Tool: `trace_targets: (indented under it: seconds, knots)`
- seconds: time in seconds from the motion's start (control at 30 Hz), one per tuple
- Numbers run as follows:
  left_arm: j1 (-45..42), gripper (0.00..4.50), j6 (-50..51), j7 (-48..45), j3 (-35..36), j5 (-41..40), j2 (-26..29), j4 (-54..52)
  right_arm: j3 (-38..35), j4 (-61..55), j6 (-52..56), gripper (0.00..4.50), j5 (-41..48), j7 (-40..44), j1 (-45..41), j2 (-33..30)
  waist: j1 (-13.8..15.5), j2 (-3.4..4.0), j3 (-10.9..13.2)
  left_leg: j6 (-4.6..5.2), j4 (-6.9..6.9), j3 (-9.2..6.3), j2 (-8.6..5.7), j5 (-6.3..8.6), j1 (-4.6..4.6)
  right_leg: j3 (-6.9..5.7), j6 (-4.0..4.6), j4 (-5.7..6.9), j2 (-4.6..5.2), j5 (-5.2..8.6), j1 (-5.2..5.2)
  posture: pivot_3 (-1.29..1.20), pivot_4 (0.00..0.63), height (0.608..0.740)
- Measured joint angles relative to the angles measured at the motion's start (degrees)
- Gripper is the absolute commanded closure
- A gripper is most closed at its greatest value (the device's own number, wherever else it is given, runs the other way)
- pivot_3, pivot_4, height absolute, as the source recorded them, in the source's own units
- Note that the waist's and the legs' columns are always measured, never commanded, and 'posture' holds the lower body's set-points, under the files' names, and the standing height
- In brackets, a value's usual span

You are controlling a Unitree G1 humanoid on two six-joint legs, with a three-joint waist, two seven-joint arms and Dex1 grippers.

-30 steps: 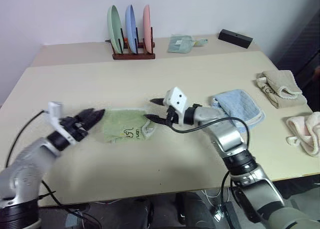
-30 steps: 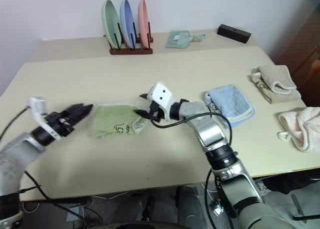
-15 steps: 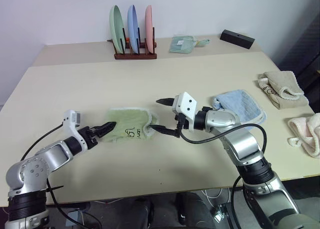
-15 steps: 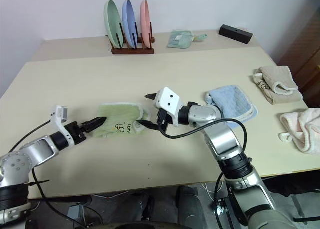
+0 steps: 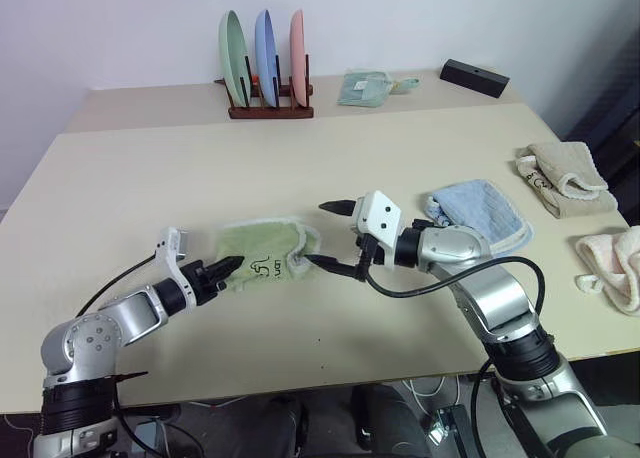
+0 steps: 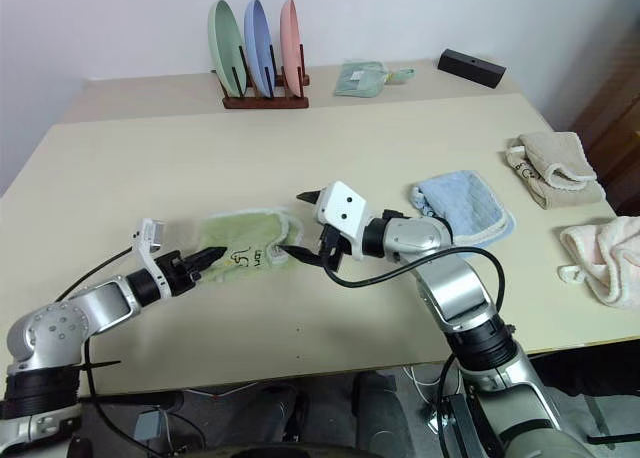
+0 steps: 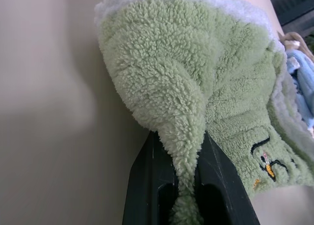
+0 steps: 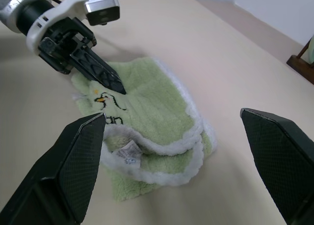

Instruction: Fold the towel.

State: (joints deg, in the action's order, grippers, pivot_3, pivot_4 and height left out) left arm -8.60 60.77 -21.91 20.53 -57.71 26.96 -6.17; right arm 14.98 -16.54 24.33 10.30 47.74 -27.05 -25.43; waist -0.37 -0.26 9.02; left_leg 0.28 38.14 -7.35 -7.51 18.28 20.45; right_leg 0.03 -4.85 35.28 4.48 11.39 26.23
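Two tools are at the green towel (image 5: 262,259), which lies bunched on the surface (image 5: 300,158) between them. The left tool (image 5: 222,269) has its fingers pinched tight on a tuft of the towel's near-left edge; the left wrist view shows the pile squeezed between the two black fingers (image 7: 154,171). The right tool (image 5: 336,236) hangs just off the towel's other end with its jaws spread wide, holding nothing, the white-trimmed layers and a small label (image 8: 126,152) lying right ahead of it.

As I read it, the towel is already doubled over once, though loosely: the trimmed edges at the right tool's end are stacked but not lined up. What seems left is to lift the gripped edge, carry it across toward the right tool, and square the layers. Beyond the right tool sit a blue towel (image 5: 478,210), a beige towel (image 5: 560,176) and a pink towel (image 5: 612,266).
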Motion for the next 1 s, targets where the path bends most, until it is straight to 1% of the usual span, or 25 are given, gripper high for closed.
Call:
trace_targets:
  seconds: [0.07,0.13,0.17,0.23,0.27,0.33,0.43,0.53,0.63,0.7,0.77,0.87,0.9,1.0]
  knots:
    - [-0.10,4.46,-0.35,0.98,1.30,-0.85,-1.27,-0.28,0.06,0.00,-0.38,0.00,-0.07,0.00,0.06,-0.10,-0.02,0.00,0.00,0.00,0.00,0.00,0.00,0.00,0.00,0.00,0.00,0.00,0.00,0.00,0.00,0.00,0.150,0.740]
    - [-1.77,4.46,-4.03,4.62,5.77,-1.74,-4.11,0.88,0.10,0.00,-1.02,0.00,-0.18,0.00,0.12,-0.35,0.03,-0.04,0.01,-0.02,0.02,0.00,0.02,-0.01,0.01,-0.02,0.00,0.01,-0.01,0.00,0.01,0.00,0.150,0.740]
    - [-3.53,4.46,-7.18,7.62,9.42,-1.85,-5.06,2.48,0.11,0.01,-1.22,0.00,-0.26,-0.03,0.12,-0.42,0.08,-0.06,0.01,-0.04,0.02,-0.01,0.03,-0.02,0.00,-0.02,0.01,0.01,-0.02,0.00,0.01,0.00,0.150,0.740]
    - [-6.36,4.46,-12.05,12.36,15.38,-1.89,-5.26,5.27,0.11,0.03,-1.58,0.00,-0.43,-0.03,0.19,-0.47,-0.13,-0.07,0.01,-0.07,0.01,0.00,0.06,-0.03,0.00,-0.02,0.03,0.01,-0.04,-0.02,0.05,0.00,0.150,0.740]
    - [-7.72,4.46,-15.72,15.58,20.16,-1.93,-4.91,6.35,0.11,0.08,-1.80,0.00,-0.53,-0.03,0.36,-0.70,-0.33,-0.07,0.01,-0.08,-0.02,0.03,0.07,-0.02,-0.02,-0.02,0.03,0.00,-0.04,-0.02,0.07,0.00,0.150,0.740]
    - [-7.62,4.46,-20.56,19.18,25.59,-1.91,-4.76,6.33,0.11,0.46,-2.17,0.00,-0.58,0.00,0.71,-0.99,-0.25,-0.07,0.01,-0.06,-0.04,0.08,0.06,0.01,-0.01,-0.02,0.03,-0.05,-0.02,-0.02,0.07,0.00,0.150,0.740]
    - [-7.12,4.46,-25.62,24.80,30.47,-2.15,-7.08,6.66,0.29,0.83,-2.67,0.00,-0.61,0.14,0.75,-0.96,0.49,-0.12,-0.02,-0.02,0.05,0.08,0.02,0.03,-0.01,-0.03,0.01,-0.09,0.00,-0.03,-0.01,0.00,0.150,0.740]
    - [-4.10,4.46,-26.57,27.78,32.12,-2.78,-8.48,7.60,0.51,1.55,-3.82,0.00,-0.81,0.57,0.67,-0.94,1.14,-0.19,-0.06,-0.02,0.09,0.08,0.03,0.03,-0.05,-0.03,0.01,-0.08,0.00,-0.03,-0.10,0.00,0.150,0.740]
    - [-2.42,3.48,-26.52,29.12,32.54,-5.47,-11.23,7.60,0.70,2.99,-4.58,0.00,-1.31,0.85,0.37,-0.89,1.46,-0.36,-0.08,-0.01,0.14,0.03,0.02,0.03,-0.04,-0.09,0.01,-0.08,0.00,-0.03,-0.17,0.00,0.150,0.740]
    - [-2.25,2.48,-26.52,29.99,32.66,-8.22,-12.01,7.56,0.85,3.37,-5.21,0.00,-1.71,1.04,0.14,-0.86,1.29,-0.48,-0.09,-0.01,0.14,0.02,0.03,0.03,-0.05,-0.10,0.01,-0.07,0.00,-0.03,-0.17,0.00,0.150,0.740]
    - [-2.05,1.63,-26.61,30.36,32.67,-9.91,-11.99,7.02,0.86,3.54,-5.72,0.00,-1.98,1.13,0.05,-0.84,1.12,-0.48,-0.09,-0.02,0.13,0.02,0.04,0.03,-0.06,-0.10,0.01,-0.07,0.00,-0.03,-0.15,0.00,0.150,0.740]
    - [-0.33,0.14,-26.59,30.97,32.61,-11.82,-11.90,5.77,0.84,4.21,-6.12,0.00,-2.24,1.25,0.05,-0.91,0.95,-0.48,-0.09,-0.02,0.09,0.03,0.06,0.03,-0.08,-0.08,0.02,-0.05,-0.03,-0.03,-0.12,0.00,0.150,0.740]
    - [0.58,0.06,-26.44,31.15,32.58,-12.40,-11.90,5.26,0.84,4.45,-6.15,0.00,-2.25,1.33,0.06,-0.92,0.95,-0.48,-0.09,-0.02,0.09,0.03,0.07,0.03,-0.07,-0.08,0.02,-0.05,-0.04,-0.02,-0.12,0.00,0.150,0.740]
    - [3.55,0.06,-26.05,32.01,32.54,-14.53,-11.84,3.48,0.83,4.51,-6.37,0.00,-2.25,1.67,0.06,-0.97,1.08,-0.51,-0.10,-0.02,0.09,0.03,0.07,0.03,-0.06,-0.08,0.02,-0.07,-0.03,-0.02,-0.13,0.00,0.150,0.740]
